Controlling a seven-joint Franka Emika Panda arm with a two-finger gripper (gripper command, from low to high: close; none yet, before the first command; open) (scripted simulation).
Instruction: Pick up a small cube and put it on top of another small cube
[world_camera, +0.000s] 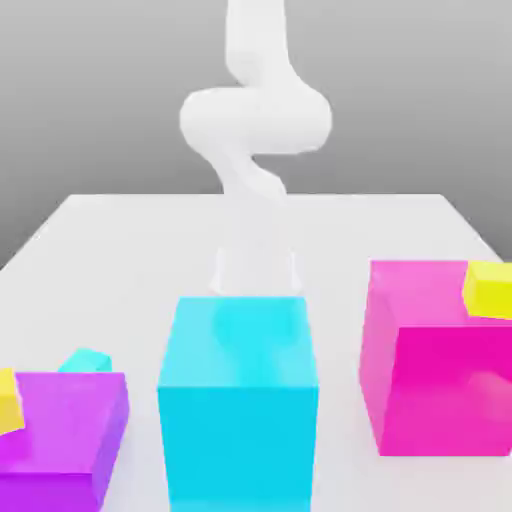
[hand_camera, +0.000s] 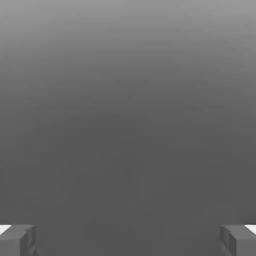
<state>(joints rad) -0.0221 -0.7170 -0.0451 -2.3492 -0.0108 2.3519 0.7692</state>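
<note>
A tiny cyan small cube (world_camera: 88, 360) peeks out behind a purple block (world_camera: 62, 432) at the exterior view's left. The white arm (world_camera: 252, 120) comes down at the middle of the table, and its base stands behind a big cyan block (world_camera: 238, 400), with its hand out of the exterior view above. In the hand view my gripper (hand_camera: 128, 242) is open: its two grey fingertips (hand_camera: 17, 241) stand far apart with nothing between them, over a plain grey surface.
A large magenta block (world_camera: 435, 365) stands at the exterior view's right with a small yellow cube (world_camera: 490, 290) at its top corner. Another small yellow cube (world_camera: 8, 400) sits against the purple block at the left edge. The white table (world_camera: 150, 250) stretches back behind the blocks.
</note>
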